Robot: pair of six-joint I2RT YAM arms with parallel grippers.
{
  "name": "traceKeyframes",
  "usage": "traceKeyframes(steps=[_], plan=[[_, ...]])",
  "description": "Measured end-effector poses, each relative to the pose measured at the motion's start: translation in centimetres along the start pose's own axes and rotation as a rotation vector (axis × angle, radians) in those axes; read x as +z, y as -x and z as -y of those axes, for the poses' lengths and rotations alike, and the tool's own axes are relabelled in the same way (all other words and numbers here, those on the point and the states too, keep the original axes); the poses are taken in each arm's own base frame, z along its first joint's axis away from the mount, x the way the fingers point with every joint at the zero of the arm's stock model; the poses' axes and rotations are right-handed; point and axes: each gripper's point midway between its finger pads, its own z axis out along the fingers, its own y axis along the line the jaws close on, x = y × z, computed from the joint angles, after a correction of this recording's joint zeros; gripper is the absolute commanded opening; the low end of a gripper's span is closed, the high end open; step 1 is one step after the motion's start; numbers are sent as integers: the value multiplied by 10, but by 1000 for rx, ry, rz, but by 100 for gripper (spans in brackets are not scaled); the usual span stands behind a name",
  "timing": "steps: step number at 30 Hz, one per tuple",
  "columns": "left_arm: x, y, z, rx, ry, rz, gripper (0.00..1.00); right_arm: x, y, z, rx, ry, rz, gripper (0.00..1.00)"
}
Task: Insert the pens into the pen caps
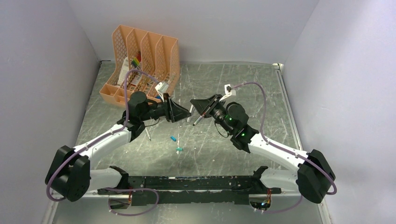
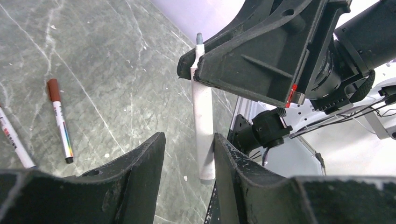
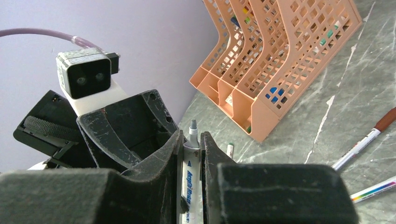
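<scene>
My right gripper is shut on a white-grey pen whose uncapped grey-teal tip sticks out past the fingertips. In the left wrist view this pen stands upright, with its blunt rear end between the jaws of my open left gripper and close against the right-hand finger. Nothing else is between those jaws. In the top view the two grippers face each other nose to nose above the table's middle. Two small teal pen caps lie on the table in front of them.
An orange mesh file organizer stands at the back left with markers inside. A pen with a dark red cap and another pen lie on the table near it. A loose pen lies under the left arm.
</scene>
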Motion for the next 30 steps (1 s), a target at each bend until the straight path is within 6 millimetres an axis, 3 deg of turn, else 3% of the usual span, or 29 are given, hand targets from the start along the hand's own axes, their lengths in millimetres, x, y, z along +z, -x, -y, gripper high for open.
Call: traceKeyframes(steps=[7,9,12,13,15,16,20,21,27,30], plan=[[20,-13,11,-19,-49,-54,51,-2,0,1,-10,-6,-6,0],[26,-14,17,-15,-69,-63,39,-3,1,1,-14,-6,-6,0],[32,-16,19,-28,-79,-66,11,-5,1,1,-25,-10,-9,0],[34,-17,17,-32,-70,-65,7,-6,2,0,-28,-7,-8,0],[34,-16,17,-32,-70,-60,7,-8,3,0,-40,-12,-10,0],[34,-15,16,-29,-64,-55,7,-9,4,1,-44,-15,-10,5],[35,-16,19,-2,-63,-52,7,-17,7,-3,-57,-16,-12,39],[34,-15,19,8,-55,-51,7,-19,9,-3,-63,-21,-5,42],[28,-10,12,46,-32,-46,7,-41,33,-3,-103,-48,67,47],[26,-10,20,51,-89,-59,7,-46,37,-5,-131,-42,75,50]])
